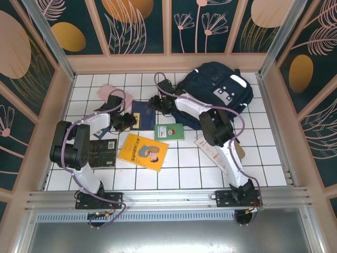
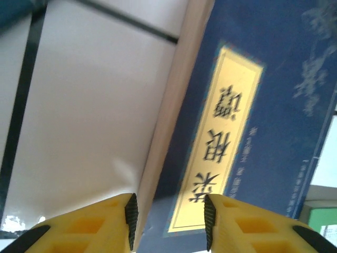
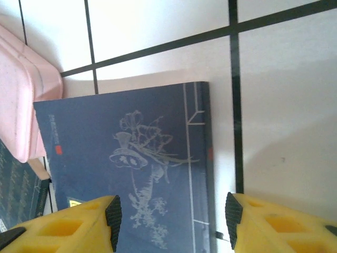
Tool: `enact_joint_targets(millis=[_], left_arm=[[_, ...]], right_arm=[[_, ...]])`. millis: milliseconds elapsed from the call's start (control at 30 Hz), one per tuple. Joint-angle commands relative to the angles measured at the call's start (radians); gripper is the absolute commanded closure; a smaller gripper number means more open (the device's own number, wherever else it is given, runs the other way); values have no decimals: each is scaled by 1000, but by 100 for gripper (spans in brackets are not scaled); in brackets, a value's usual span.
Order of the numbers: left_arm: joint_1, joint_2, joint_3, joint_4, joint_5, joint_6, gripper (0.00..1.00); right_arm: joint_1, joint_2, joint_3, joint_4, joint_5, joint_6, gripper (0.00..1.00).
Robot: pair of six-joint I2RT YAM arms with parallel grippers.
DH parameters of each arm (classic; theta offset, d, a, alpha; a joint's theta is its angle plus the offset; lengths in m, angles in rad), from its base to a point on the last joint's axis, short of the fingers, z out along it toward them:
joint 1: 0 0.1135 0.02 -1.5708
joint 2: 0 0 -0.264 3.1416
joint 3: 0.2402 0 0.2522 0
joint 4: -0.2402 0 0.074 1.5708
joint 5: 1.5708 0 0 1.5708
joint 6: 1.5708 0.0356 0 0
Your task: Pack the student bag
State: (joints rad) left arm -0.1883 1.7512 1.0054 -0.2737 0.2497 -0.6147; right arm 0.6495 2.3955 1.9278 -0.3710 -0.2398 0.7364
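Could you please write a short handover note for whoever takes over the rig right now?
Left tool: open, jaws astride one edge of the navy book, not gripping it.
Right tool: open, low over the same book, holding nothing.
Bag: far right of the table, beyond the right arm.
Done: nothing visibly packed.
Left: the navy book, green book, yellow book, dark book and pink case all lie on the tiles outside the bag. Each has to go in, probably the navy book first.
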Motion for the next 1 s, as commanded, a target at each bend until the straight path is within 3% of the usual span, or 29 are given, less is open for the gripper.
enact_joint_targets(millis=[0,267,500,767,967], left_arm=[[4,-1,52,-73,-47,60,59],[5,111,61,-52,-44,92,61],[5,148,15,-5,6,71,72],[4,143,-10,42,110,54,72],[4,134,10,21,103,72,72]], right_arm=[[6,-75,-67,-24,11,-16,43],[48,-103,-164,6,-2,18,43],[88,-76,-168,56,-73,50,44],[93,-94,-203,380,-349,144,47],[77,-179,-303,599,-412,209,50]])
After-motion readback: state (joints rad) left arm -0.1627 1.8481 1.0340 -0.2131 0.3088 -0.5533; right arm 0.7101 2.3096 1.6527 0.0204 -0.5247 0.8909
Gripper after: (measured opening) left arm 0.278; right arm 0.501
